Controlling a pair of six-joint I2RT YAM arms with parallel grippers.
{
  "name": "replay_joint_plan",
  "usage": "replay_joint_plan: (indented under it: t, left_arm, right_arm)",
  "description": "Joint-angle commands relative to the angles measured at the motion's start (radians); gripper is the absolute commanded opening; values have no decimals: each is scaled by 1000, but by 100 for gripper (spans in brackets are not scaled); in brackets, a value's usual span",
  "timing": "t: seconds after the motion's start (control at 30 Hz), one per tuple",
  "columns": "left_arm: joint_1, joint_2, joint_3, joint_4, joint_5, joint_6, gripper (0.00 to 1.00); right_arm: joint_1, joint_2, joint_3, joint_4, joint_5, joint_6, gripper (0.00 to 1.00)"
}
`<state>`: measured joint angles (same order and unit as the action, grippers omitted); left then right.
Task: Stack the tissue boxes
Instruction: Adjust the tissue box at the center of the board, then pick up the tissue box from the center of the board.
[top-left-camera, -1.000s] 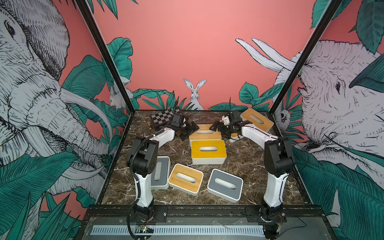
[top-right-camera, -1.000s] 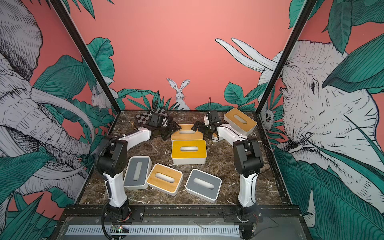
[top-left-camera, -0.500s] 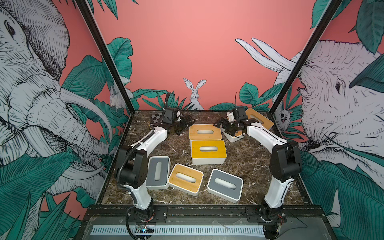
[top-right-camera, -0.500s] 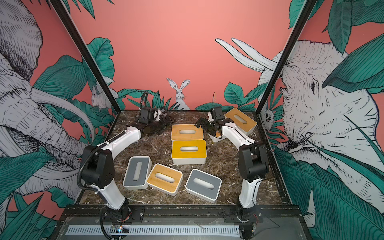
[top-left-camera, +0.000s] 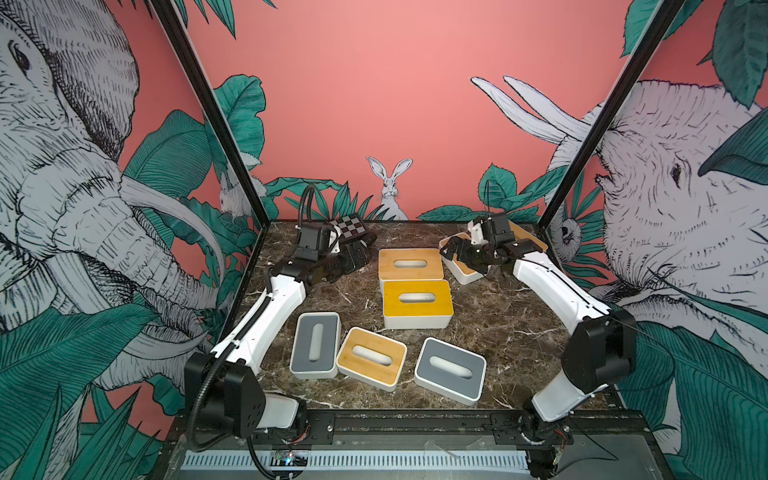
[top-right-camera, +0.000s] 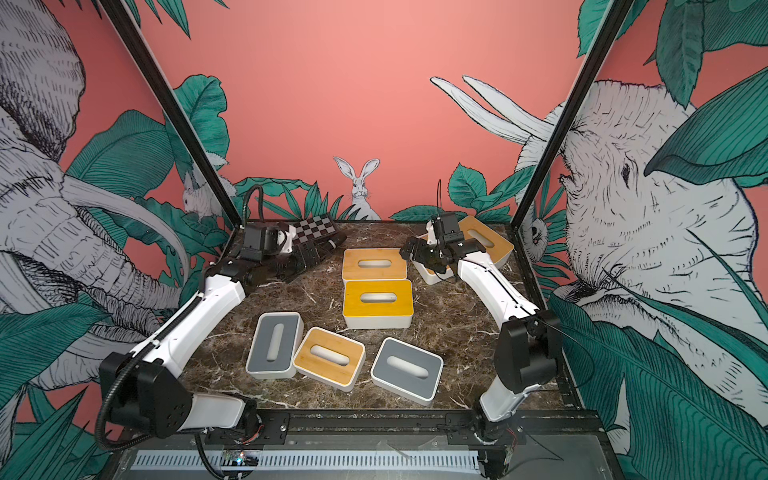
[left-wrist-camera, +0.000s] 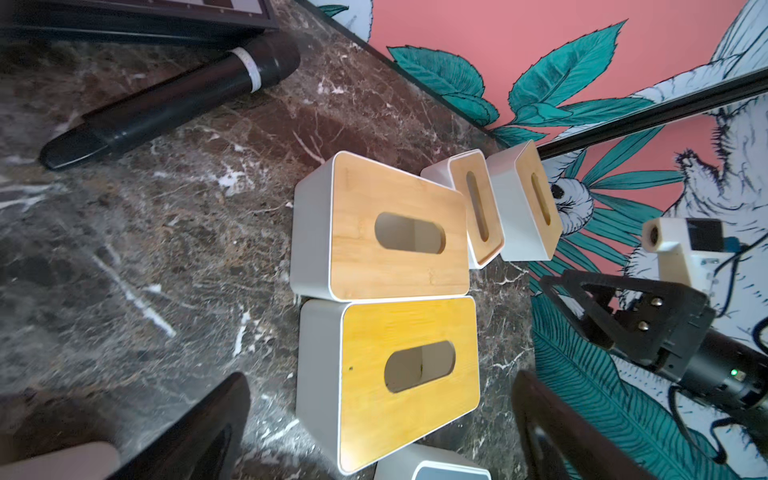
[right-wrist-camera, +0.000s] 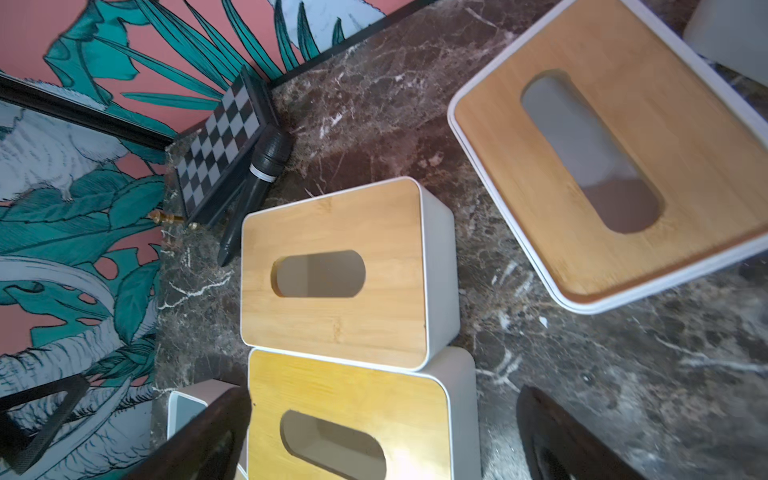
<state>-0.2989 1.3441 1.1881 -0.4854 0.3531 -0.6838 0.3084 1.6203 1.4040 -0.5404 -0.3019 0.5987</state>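
left pincer (top-left-camera: 360, 255), right pincer (top-left-camera: 450, 251) farther from bamboo box (top-left-camera: 392, 273)

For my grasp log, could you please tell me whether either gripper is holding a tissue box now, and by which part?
Nothing is held: the left gripper and the right gripper are both open and empty.

Black-and-white checkered chessboard case (top-left-camera: 351, 226) in far left corner of dark marble tabletop (top-left-camera: 511, 316), black microphone (left-wrist-camera: 166, 104) lying just beside it, coral jungle mural with white rabbit (top-left-camera: 390, 187) behind
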Motion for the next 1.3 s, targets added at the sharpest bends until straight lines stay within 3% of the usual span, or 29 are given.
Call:
replay_joint_plan:
  t: [0.0,0.2,0.43,0.73,1.0,1.27]
  left_arm:
    - [-20,-56,-53,-119,-79,-1,100]
    - [-107,-52,-91,-120,-145,-53,100]
    - [-165,1,-107,-88,-159,-80,99]
    - [-175,-36,-100,-123,-173,-27,100]
    - [-174,-65,-137,-92,-166,-44,99]
    - [-174,-56,-140,-60,-143,-51,100]
  right_arm:
    - [-3,-50,-48,-104,54,-50,99]
    - [38,-95,-124,-166,101,-57,99]
    - [146,-41,-139,-168,124,0,99]
    - [219,80,-66,-186,191,37,88]
    - [221,98,-79,-186,230,62,76]
    - [221,105,-64,-192,257,61,72]
